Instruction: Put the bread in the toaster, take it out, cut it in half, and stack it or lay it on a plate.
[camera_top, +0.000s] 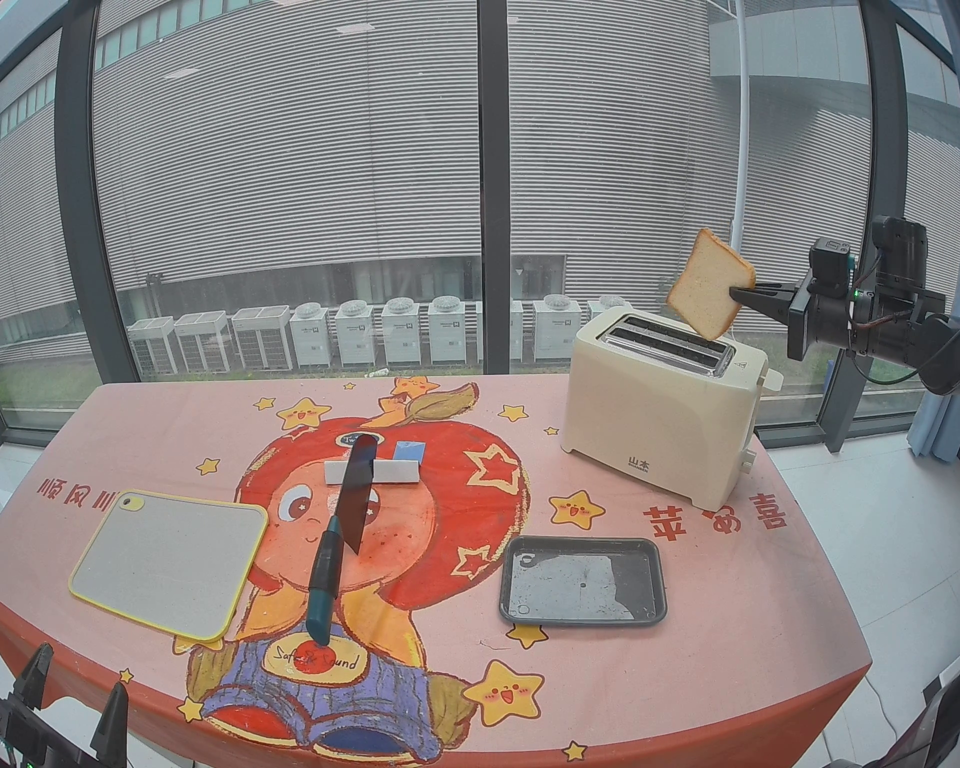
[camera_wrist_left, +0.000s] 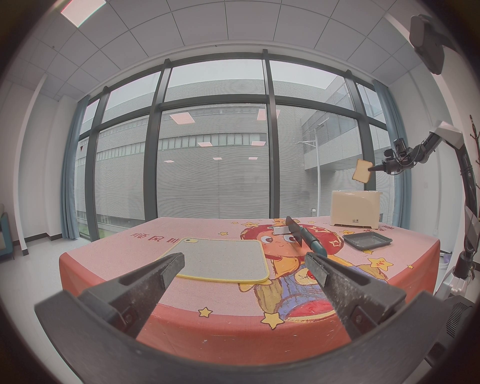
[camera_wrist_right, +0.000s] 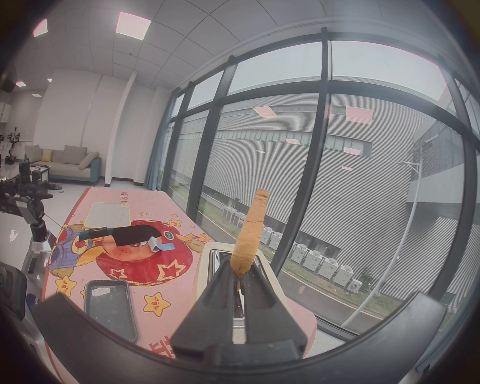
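A slice of bread (camera_top: 710, 283) hangs tilted in the air just above the slots of the cream toaster (camera_top: 655, 400) at the table's back right. My right gripper (camera_top: 745, 293) is shut on the slice's right edge; in the right wrist view the bread (camera_wrist_right: 250, 232) stands edge-on between the closed fingers (camera_wrist_right: 220, 300) over the toaster (camera_wrist_right: 215, 265). A dark knife (camera_top: 340, 530) with a teal handle leans on a small white rest mid-table. The grey cutting board (camera_top: 165, 560) lies front left, the dark tray-like plate (camera_top: 583, 580) front right. My left gripper (camera_wrist_left: 245, 270) is open, low off the table's front-left edge.
The table is covered by a pink cartoon cloth (camera_top: 700, 650). Large windows with dark frames (camera_top: 492, 190) stand right behind the table. The toaster's lever side (camera_top: 748, 460) faces right, near the table's edge.
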